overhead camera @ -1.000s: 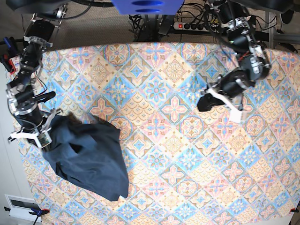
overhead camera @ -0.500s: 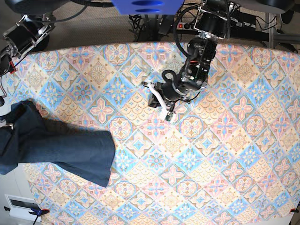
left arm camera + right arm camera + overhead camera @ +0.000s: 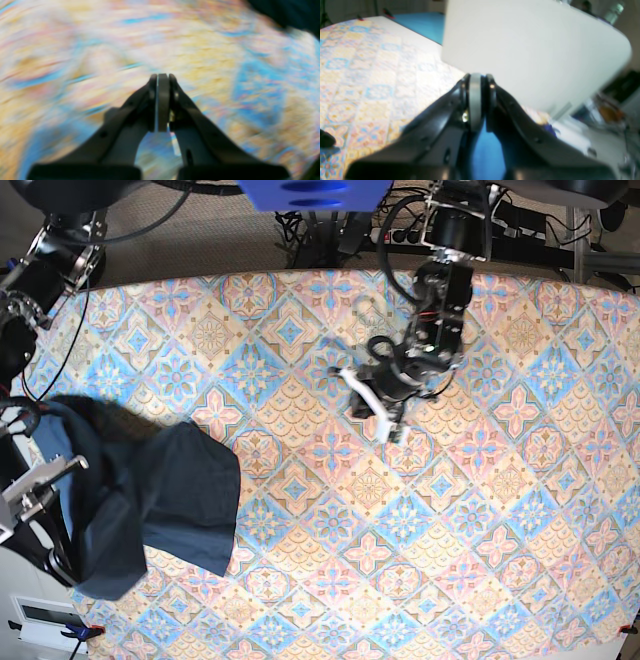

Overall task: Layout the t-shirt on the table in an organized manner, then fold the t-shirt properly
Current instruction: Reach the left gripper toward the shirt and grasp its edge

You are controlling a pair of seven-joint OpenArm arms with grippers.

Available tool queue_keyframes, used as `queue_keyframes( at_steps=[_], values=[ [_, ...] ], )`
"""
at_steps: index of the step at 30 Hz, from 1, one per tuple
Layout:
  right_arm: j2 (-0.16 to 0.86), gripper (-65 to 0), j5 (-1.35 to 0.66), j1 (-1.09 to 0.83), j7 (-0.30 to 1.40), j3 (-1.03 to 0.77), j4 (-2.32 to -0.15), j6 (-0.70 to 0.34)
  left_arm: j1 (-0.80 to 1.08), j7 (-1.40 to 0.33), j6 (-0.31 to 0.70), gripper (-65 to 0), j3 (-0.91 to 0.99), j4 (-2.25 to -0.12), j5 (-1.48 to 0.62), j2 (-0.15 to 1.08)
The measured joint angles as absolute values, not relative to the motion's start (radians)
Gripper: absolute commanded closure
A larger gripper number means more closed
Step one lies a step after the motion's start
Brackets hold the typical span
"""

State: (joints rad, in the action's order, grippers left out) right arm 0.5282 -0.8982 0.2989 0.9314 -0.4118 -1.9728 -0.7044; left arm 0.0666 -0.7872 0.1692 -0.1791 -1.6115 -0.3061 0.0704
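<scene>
Patterned cloth of blue, pink and cream floral diamonds covers the worktop [image 3: 500, 510], which fills nearly the whole base view. Nearest the camera, at the worktop's left edge, lies the t-shirt [image 3: 150, 505]: a dark navy heap, crumpled and partly doubled over itself, one part hanging past the edge. The right arm stands at that same edge, holding part of the cloth heap. Its right pincer [image 3: 476, 100] appears in the right wrist view with both pads closed on the t-shirt; dark cloth is seen between them, and a pale blurred surface fills the space beyond. Farther back, near the worktop's centre, the left arm reaches down from the far side. The left pincer [image 3: 378, 402] hangs over bare cloth, well apart from the t-shirt. In the left wrist view its fingers [image 3: 163, 102] meet along a thin seam, closed on nothing, above a motion-blurred pattern. Beyond the far edge, black cables and a power strip [image 3: 415, 235] lie on the floor.
</scene>
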Motion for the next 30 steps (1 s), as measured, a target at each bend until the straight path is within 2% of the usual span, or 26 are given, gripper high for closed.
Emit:
queue_keyframes(
  at_steps=[5, 8, 14, 20, 25, 30],
  values=[
    [0.524, -0.2, -1.023, 0.509, 1.001, -0.421, -1.966, -0.706, 0.113, -0.796, 0.170, 0.0, -0.168, -1.648, -0.307, 0.109],
    [0.536, -0.2, -1.057, 0.594, 0.957, -0.451, -1.945, -0.700, 0.106, -0.794, 0.177, 0.0, -0.147, -1.649, -0.313, 0.102],
    [0.537, -0.2, -0.992, 0.542, 1.019, -0.454, -1.780, -0.688, 0.102, -0.771, 0.170, -0.1, -0.136, -1.649, -0.309, 0.099],
    [0.549, -0.2, -0.876, 0.410, 1.028, -0.453, -1.701, -0.699, 0.036, -0.748, 0.170, -0.2, -0.136, -1.572, -0.305, 0.015],
    [0.548, -0.2, -0.889, 0.310, 1.018, -0.457, -1.717, -0.701, 0.000, -0.750, 0.173, -0.2, -0.134, -1.551, -0.313, -0.018],
    [0.551, -0.2, -0.886, 0.244, 1.017, -0.456, -1.767, -0.695, -0.097, -0.746, 0.170, -0.2, -0.129, -1.393, -0.311, -0.062]
  ],
)
